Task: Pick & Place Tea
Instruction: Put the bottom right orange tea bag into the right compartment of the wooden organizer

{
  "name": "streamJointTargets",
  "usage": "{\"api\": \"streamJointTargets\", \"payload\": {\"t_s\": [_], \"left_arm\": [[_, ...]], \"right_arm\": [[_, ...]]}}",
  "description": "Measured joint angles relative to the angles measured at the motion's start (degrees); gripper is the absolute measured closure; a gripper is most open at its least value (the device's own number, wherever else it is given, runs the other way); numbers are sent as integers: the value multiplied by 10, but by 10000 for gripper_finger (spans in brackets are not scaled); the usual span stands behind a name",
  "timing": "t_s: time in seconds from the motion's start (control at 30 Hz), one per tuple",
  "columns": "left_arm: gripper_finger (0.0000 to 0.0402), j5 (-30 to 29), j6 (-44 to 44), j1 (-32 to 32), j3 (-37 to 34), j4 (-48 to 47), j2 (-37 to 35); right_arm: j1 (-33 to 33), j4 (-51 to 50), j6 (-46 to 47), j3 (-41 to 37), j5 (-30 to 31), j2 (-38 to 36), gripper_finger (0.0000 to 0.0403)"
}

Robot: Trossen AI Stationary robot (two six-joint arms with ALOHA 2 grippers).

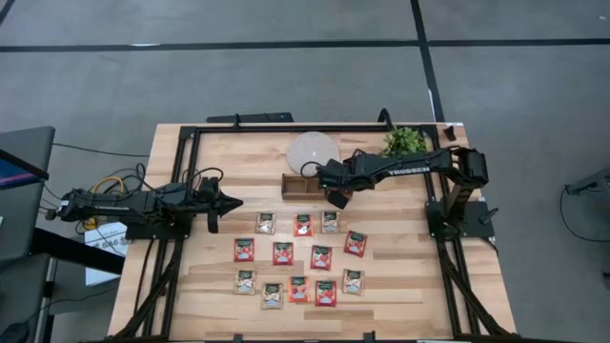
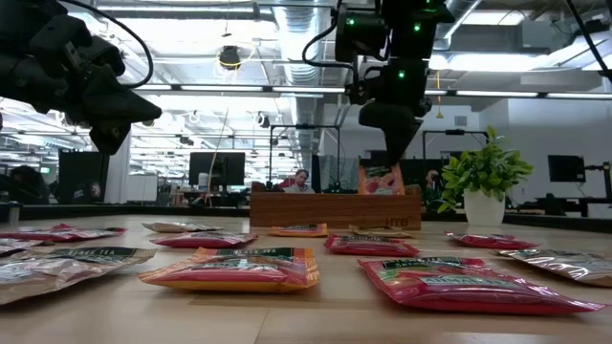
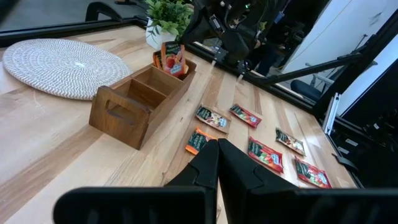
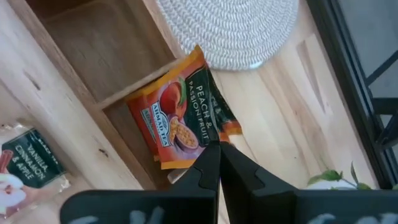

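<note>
One orange sachet [image 4: 177,118] stands, another right behind it, in tray [image 3: 121,112].

Sachets stand in the tray's [image 3: 134,102] end compartment nearest the plant [image 3: 166,14]; other sachets [image 1: 300,257] lie before it.

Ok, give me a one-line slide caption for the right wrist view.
Right hand, shut, at a Peach & Passion Fruit tea sachet standing in the wooden tray's end compartment.

One orange sachet [image 4: 177,115] is standing tilted in front of another in the end compartment of the tray [image 3: 134,99], its label reading peach and passion fruit. The other sachets [image 1: 300,257], mostly red with a few pale ones, are lying flat in loose rows on the table, in front of the tray.
</note>
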Motion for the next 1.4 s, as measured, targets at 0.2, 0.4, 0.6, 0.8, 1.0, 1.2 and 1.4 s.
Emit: {"api": "streamJointTargets", "payload": {"t_s": [0.2,0.4,0.6,0.8,1.0,1.2,1.4], "left_arm": [[401,0,-3,0,0,0,0],[401,0,-3,0,0,0,0],[401,0,-2,0,0,0,0],[401,0,0,0,0,0,0],[401,0,-1,0,0,0,0],[401,0,-2,0,0,0,0],[401,0,-4,0,0,0,0]], "right_arm": [[-1,10,-15,-9,0,0,403],[-5,6,-16,-38,-2,0,403],[-6,10,-19,-38,-2,0,403],[-9,30,-37,-38,-2,0,403],[-9,49,-52,-38,-2,0,403],[-9,47,-70,-38,-2,0,402],[-9,46,-77,-38,-2,0,368]]}}
